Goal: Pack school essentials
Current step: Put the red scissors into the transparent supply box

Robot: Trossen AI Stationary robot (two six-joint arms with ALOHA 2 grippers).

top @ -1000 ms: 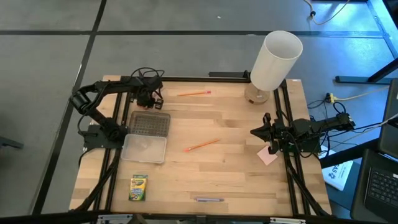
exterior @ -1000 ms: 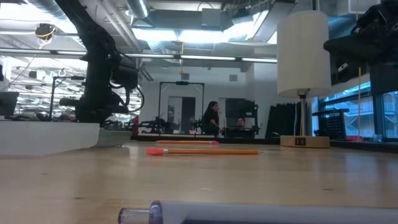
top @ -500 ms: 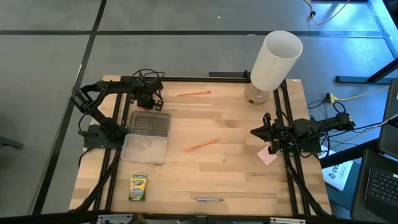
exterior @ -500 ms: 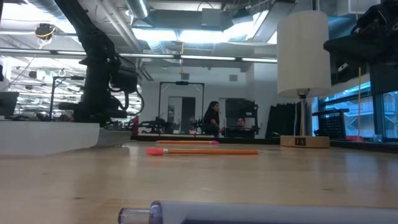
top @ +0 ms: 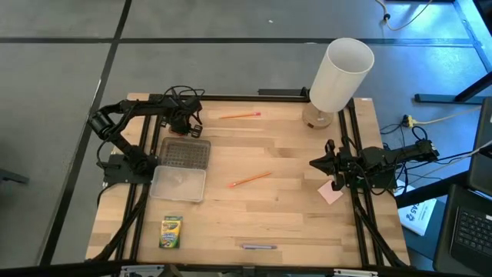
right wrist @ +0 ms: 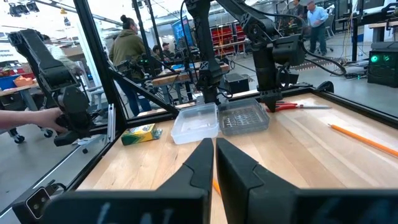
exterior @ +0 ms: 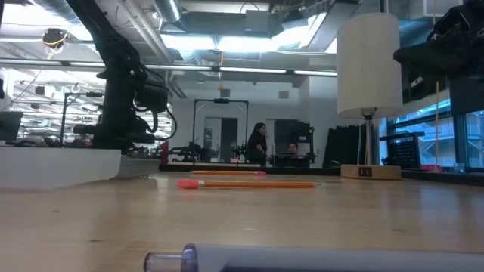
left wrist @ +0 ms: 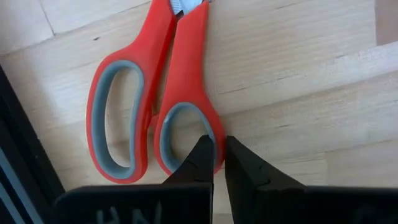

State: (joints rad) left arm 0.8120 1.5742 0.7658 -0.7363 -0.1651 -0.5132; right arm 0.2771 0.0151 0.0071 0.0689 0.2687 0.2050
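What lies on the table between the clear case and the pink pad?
In the high view, one orange pencil lies between the clear case and the pink pad.

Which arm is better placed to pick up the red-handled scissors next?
The left. The left gripper is right at the red-handled scissors, fingertips nearly together against one handle loop. The right gripper sits across the table near the pink pad, far from the scissors.

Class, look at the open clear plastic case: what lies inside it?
The clear plastic case looks empty; nothing shows in its tray or on the dimpled grey lid. The wood beneath it is covered.
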